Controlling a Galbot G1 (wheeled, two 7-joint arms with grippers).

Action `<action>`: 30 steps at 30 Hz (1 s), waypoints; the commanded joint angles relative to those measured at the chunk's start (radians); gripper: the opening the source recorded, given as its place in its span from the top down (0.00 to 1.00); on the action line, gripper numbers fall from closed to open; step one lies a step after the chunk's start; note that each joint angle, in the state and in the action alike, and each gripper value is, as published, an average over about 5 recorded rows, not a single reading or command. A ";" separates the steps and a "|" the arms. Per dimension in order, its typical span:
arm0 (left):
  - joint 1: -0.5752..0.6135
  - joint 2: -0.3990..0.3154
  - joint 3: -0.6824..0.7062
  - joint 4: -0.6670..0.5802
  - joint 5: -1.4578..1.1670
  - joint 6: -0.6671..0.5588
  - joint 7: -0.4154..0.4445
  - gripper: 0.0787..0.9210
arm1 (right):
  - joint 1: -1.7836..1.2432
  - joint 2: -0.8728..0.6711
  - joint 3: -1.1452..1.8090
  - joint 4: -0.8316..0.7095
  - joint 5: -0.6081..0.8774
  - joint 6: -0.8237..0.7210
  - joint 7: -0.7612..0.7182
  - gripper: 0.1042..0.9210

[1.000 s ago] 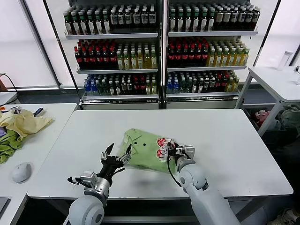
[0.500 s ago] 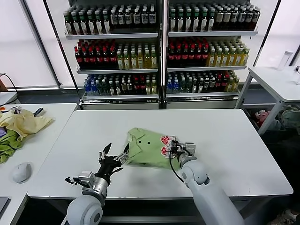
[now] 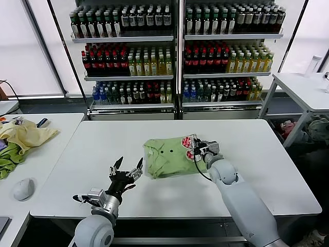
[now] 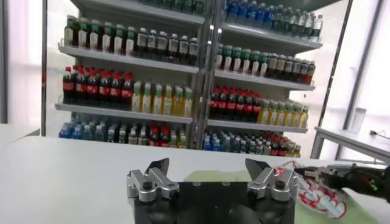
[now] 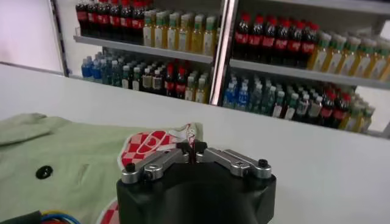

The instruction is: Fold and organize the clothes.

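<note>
The light green polo shirt (image 3: 167, 157) lies folded on the white table (image 3: 103, 149), collar and buttons facing the left side, its red-and-white patch (image 3: 187, 146) at the right edge. My right gripper (image 3: 194, 148) is shut on the shirt's patch edge, with cloth pinched between the pads (image 5: 192, 148); the shirt (image 5: 67, 161) spreads beside it in the right wrist view. My left gripper (image 3: 126, 171) is open and empty, just left of the shirt near the table's front. In the left wrist view its fingers (image 4: 157, 172) stand wide apart, with the shirt (image 4: 207, 176) beyond.
A pale yellow garment (image 3: 23, 135) on a darker green cloth (image 3: 7, 159) and a mouse (image 3: 23, 189) lie on the side table at left. Bottle shelves (image 3: 175, 56) stand behind the table. Another white table (image 3: 303, 90) is at far right.
My right gripper has pulled the shirt's patch edge away from me and to the right, dragging the shirt farther onto the table. My left gripper stayed open near the front.
</note>
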 commanded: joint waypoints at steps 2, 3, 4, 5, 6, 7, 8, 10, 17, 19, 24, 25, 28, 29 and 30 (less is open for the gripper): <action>0.023 -0.002 -0.005 -0.020 0.057 -0.017 0.000 0.12 | -0.127 -0.023 0.111 0.133 -0.149 0.225 0.094 0.84; 0.027 -0.004 -0.006 -0.025 0.063 -0.020 0.000 0.12 | -0.158 -0.027 0.130 0.178 -0.144 0.238 0.106 0.81; 0.032 -0.008 -0.006 -0.029 0.071 -0.022 0.000 0.12 | -0.195 -0.031 0.151 0.227 -0.138 0.245 0.112 0.76; 0.035 -0.012 -0.007 -0.033 0.081 -0.023 0.000 0.12 | -0.228 -0.037 0.168 0.267 -0.135 0.247 0.109 0.73; 0.040 -0.015 -0.007 -0.037 0.095 -0.025 -0.001 0.12 | -0.269 -0.044 0.187 0.308 -0.135 0.246 0.103 0.70; 0.045 -0.019 -0.007 -0.040 0.111 -0.029 -0.001 0.12 | -0.316 -0.051 0.208 0.353 -0.134 0.242 0.095 0.66; 0.049 -0.022 -0.007 -0.042 0.126 -0.033 -0.001 0.12 | -0.357 -0.056 0.225 0.388 -0.134 0.236 0.088 0.63; 0.062 -0.027 -0.007 -0.048 0.150 -0.046 -0.001 0.12 | -0.455 -0.063 0.271 0.463 -0.122 0.243 0.064 0.55; 0.108 -0.045 -0.001 -0.059 0.195 -0.101 -0.004 0.12 | -0.692 -0.059 0.420 0.612 -0.097 0.301 -0.059 0.31; 0.119 -0.051 0.001 -0.062 0.218 -0.114 -0.006 0.12 | -0.732 -0.051 0.446 0.627 -0.101 0.315 -0.062 0.24; 0.143 -0.064 -0.003 -0.069 0.250 -0.124 -0.010 0.12 | -0.774 -0.027 0.470 0.642 -0.108 0.348 -0.045 0.13; 0.147 -0.066 -0.004 -0.071 0.254 -0.125 -0.011 0.12 | -0.778 -0.024 0.470 0.644 -0.112 0.352 -0.044 0.13; 0.161 -0.071 -0.010 -0.076 0.267 -0.127 -0.012 0.12 | -0.787 -0.015 0.469 0.658 -0.147 0.378 -0.039 0.12; 0.166 -0.072 -0.013 -0.077 0.270 -0.128 -0.013 0.12 | -0.790 -0.012 0.469 0.664 -0.163 0.388 -0.036 0.12; 0.170 -0.073 -0.017 -0.078 0.273 -0.129 -0.014 0.12 | -0.793 -0.010 0.467 0.670 -0.177 0.397 -0.032 0.12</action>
